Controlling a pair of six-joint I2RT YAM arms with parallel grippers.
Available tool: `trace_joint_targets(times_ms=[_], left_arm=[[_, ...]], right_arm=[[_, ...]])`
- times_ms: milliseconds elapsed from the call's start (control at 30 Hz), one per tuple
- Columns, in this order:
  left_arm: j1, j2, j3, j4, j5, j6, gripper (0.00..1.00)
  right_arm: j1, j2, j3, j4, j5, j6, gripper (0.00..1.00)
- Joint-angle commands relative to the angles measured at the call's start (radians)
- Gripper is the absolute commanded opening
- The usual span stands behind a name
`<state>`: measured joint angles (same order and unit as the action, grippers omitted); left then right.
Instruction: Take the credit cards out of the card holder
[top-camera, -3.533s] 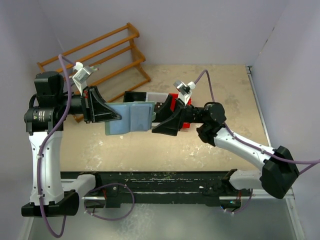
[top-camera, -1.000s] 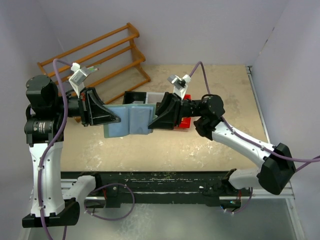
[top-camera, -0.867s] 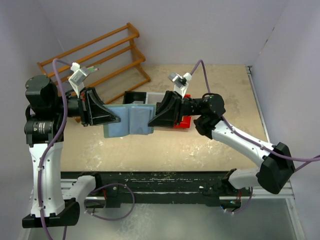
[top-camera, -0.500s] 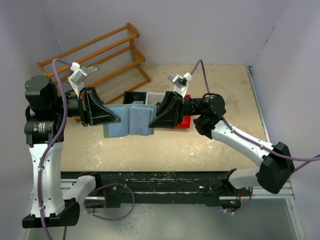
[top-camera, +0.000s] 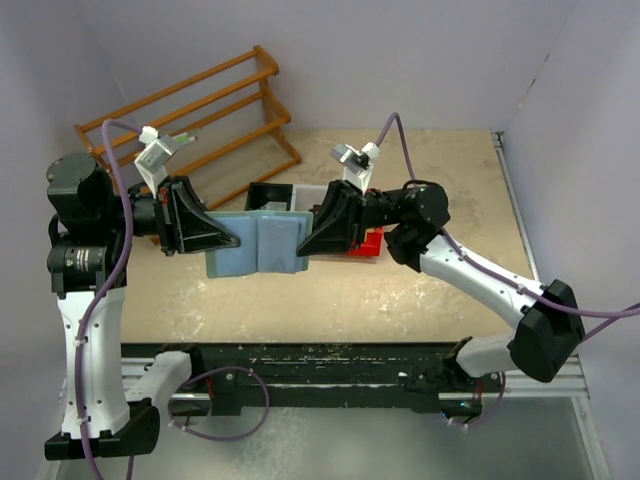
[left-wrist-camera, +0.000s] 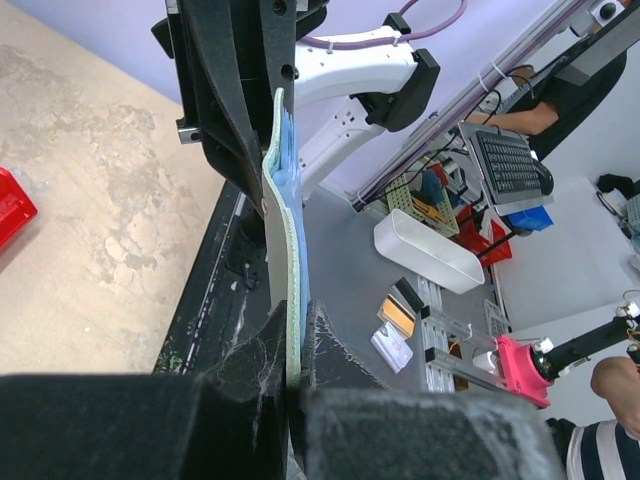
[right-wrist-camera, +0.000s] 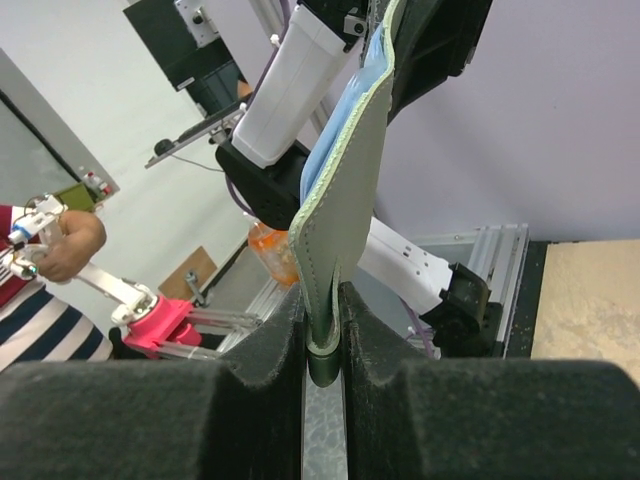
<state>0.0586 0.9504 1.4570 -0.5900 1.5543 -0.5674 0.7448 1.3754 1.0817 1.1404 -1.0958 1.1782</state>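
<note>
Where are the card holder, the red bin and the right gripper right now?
card holder (top-camera: 235, 255), top view, on the teal inside of its left panel.
red bin (top-camera: 370, 243), top view, on the corner showing from under the arm.
right gripper (right-wrist-camera: 322, 305), right wrist view, between its fingertips, at the holder's pinched edge.

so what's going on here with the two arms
Two robot arms hold an open card holder up between them, above the table. The left claw is shut on its left edge and the right claw pinches its right edge, with the teal inside facing up. No cards are visible outside it, so taking them out looks not yet done. A black bin, a white bin and a red bin sit on the table behind it.
</note>
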Motion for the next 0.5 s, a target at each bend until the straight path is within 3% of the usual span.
trace_joint_targets(times_ms=[0,300,467], left_arm=[[0.002,-0.007,-0.001,0.047,0.158,-0.025,0.0],[0.002,-0.016,-0.006,0.047,0.158,-0.024,0.0],[0.001,-0.015,-0.007,0.046,0.161,-0.024,0.0]], right_arm=[[-0.002,-0.006,0.059,0.029,-0.006,-0.002,0.13],[0.013,-0.047,0.058,-0.216,0.16,-0.208,0.15],[0.058,-0.074,0.12,-0.461,0.248,-0.391,0.18]])
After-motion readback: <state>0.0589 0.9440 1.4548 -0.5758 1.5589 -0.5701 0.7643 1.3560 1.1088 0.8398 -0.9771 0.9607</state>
